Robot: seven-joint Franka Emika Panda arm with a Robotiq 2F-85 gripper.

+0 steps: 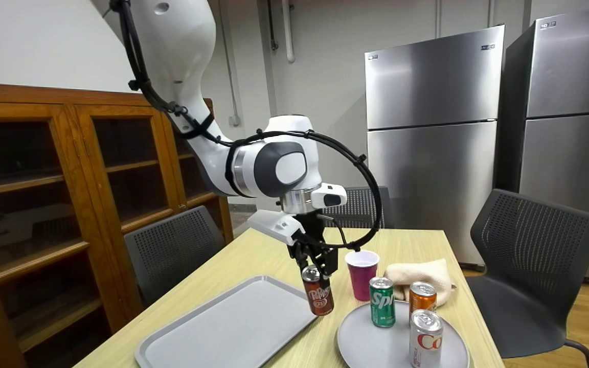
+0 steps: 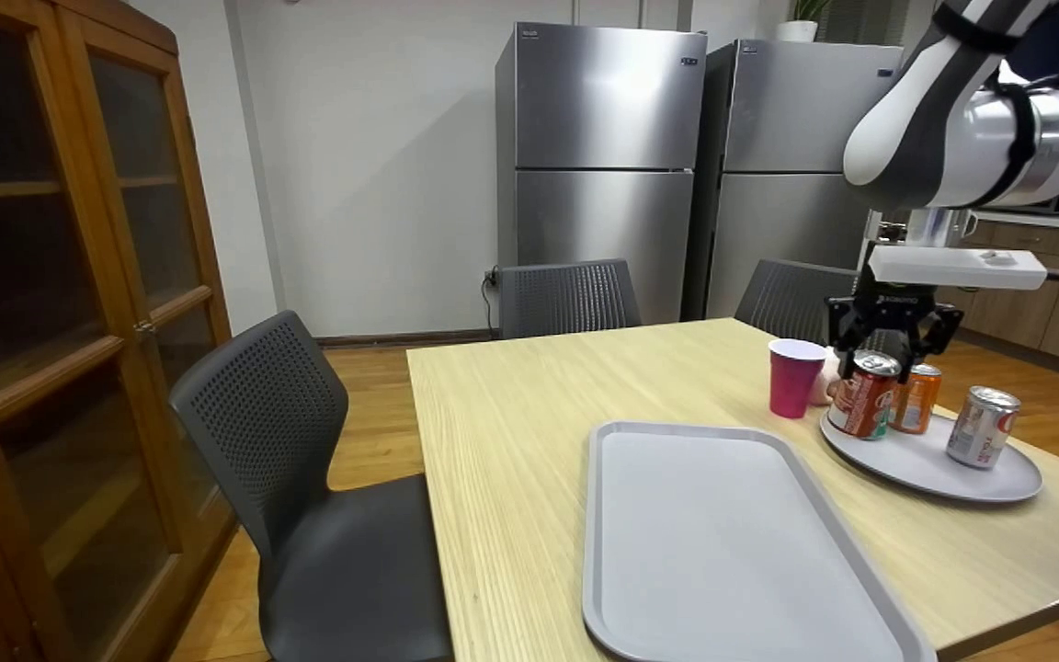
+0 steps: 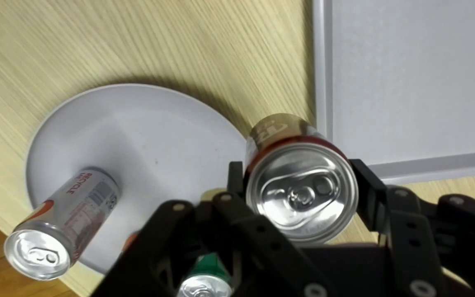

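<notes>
My gripper is shut on a dark red Dr Pepper can, its fingers on both sides near the top. The can also shows in an exterior view and the wrist view. It hangs slightly tilted between a grey round plate and a grey rectangular tray; its height above the table is hard to judge. On the plate stand a green Sprite can, an orange can and a silver Coke can. My fingers partly hide the Sprite and orange cans in the wrist view.
A magenta cup stands just behind the gripper, beside a beige cloth. The tray bears nothing. Dark chairs stand round the wooden table. A wooden cabinet and steel refrigerators stand beyond.
</notes>
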